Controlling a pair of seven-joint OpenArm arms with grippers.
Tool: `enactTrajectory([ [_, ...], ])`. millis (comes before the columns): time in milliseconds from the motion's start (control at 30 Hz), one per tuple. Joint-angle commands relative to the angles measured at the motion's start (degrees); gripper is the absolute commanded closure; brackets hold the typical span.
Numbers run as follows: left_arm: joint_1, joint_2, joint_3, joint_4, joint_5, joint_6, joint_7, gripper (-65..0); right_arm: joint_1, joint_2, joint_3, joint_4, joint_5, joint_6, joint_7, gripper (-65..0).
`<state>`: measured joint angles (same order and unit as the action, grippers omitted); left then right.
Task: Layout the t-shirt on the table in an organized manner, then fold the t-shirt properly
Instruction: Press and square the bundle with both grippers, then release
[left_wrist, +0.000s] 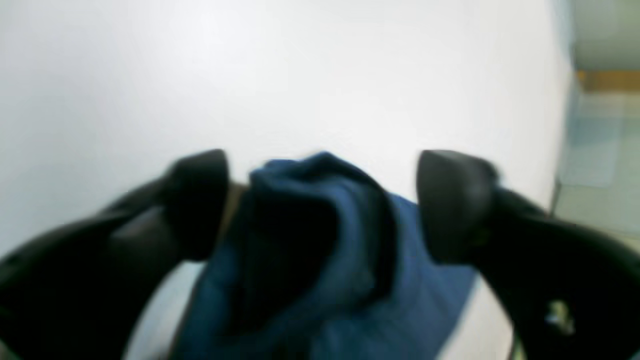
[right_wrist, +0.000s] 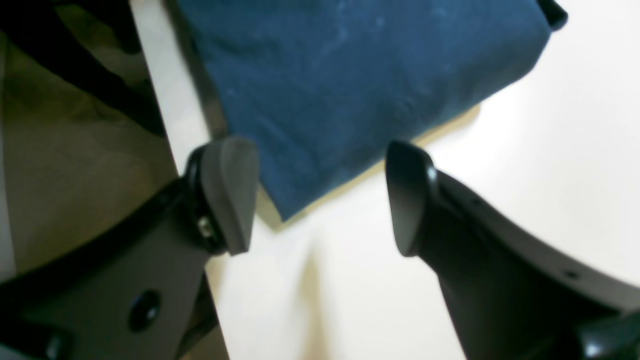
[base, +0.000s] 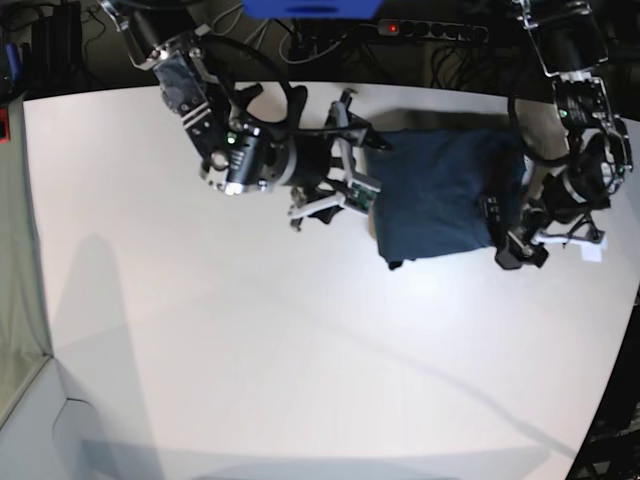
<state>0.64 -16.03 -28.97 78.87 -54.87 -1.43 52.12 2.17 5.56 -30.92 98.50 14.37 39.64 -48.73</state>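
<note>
One rumpled navy t-shirt; left pincer and right pincer spread wide.

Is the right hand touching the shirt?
Apart: the right wrist view shows the shirt's corner ending between the right hand's open fingers, table visible beside each.

place: likely lab | sign: two robot arms at white table

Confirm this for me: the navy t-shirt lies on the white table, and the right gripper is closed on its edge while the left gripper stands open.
The right gripper is not closed on the edge: the right wrist view shows the right gripper open, with nothing between its fingertips gripped. The navy t-shirt does lie on the white table, and the left gripper stands open.
</note>
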Motion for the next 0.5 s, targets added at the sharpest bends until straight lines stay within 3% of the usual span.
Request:
enactTrajectory([
  [0,-0.2,-1.3,-1.5,2.9,-2.2,0.3,0.1,-64.5,0.8,-0.2,0.0,0.9,1.1,0.4,1.2,-39.1],
  [267,6.4,-0.3,-8.0,13.0,-2.3,0.5,8.7,-65.0,0.8,-0.2,0.0,1.2,1.1,0.4,1.1,-39.1],
  [467,11.0,0.4,-3.9,14.3,-0.9,0.8,7.2,-65.0,0.8,-0.2,0.0,1.3,1.1,0.4,1.1,-39.1],
])
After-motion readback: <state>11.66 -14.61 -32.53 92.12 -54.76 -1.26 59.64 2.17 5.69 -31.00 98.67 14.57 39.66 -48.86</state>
